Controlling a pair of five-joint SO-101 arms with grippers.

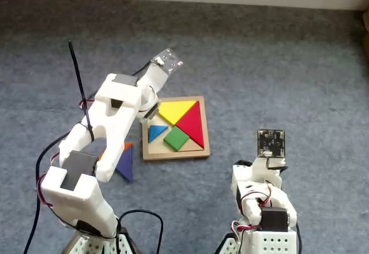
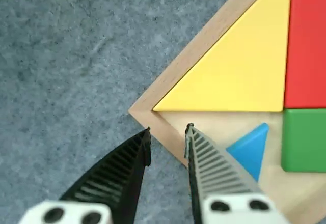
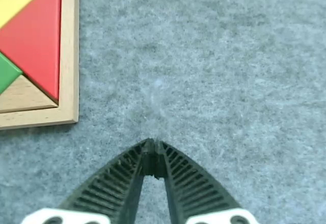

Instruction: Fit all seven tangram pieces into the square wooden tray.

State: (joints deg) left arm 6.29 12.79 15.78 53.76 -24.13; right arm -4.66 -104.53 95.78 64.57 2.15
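The square wooden tray (image 1: 179, 153), mid-table, holds 5 pieces (image 1: 173, 111), with a purple triangle (image 1: 125, 163) and an orange piece (image 1: 126, 146) left of it, the left gripper (image 2: 168, 130) narrowly parted and empty, the right gripper (image 3: 153, 143) closed.

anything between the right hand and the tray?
Nothing: just bare grey mat between the right hand and the tray rim, as the right wrist view shows.

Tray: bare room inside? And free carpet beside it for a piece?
Inside the tray, a plain wood triangle lies along the near rim by the green square and red triangle, and bare wood runs around the blue triangle. Free carpet lies between tray and right gripper. Crowded: the corner by the left gripper; the orange piece and purple piece on the tray's left side.
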